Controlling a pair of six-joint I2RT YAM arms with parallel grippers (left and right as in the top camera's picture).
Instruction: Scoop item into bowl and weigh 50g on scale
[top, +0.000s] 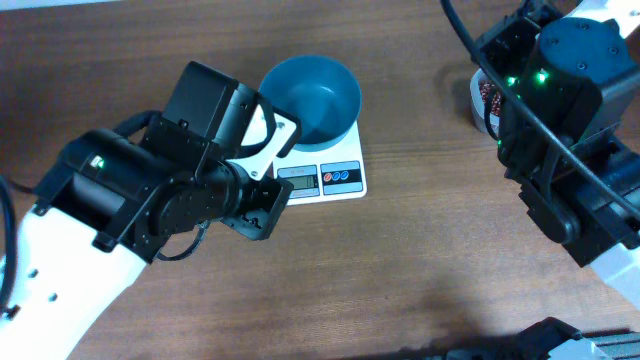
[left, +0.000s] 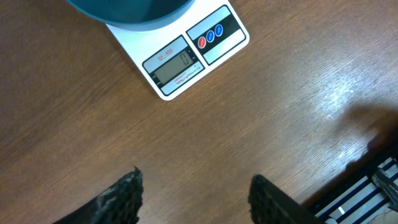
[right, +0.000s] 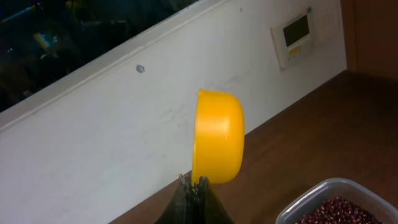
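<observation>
Left gripper (left: 196, 186): jaws apart, empty, over bare table (left: 261, 124) just short of the scale (left: 180, 62). The bowl (top: 312, 95) sits on the scale and looks empty. Right gripper (right: 196, 190) is pinched on the yellow scoop (right: 217, 137), tipped on edge above the tub (right: 311, 190) of beans (right: 336, 211). Scoop load unclear, probably none. Step: bowl placed, scooping due. Next: dip into beans, carry level to bowl.

I saw a brown wood-grain surface (left: 249, 130) running up to a white wall (right: 124, 143) with a small pale control panel (right: 296, 34); above sat possibly a dark window (right: 56, 37).
</observation>
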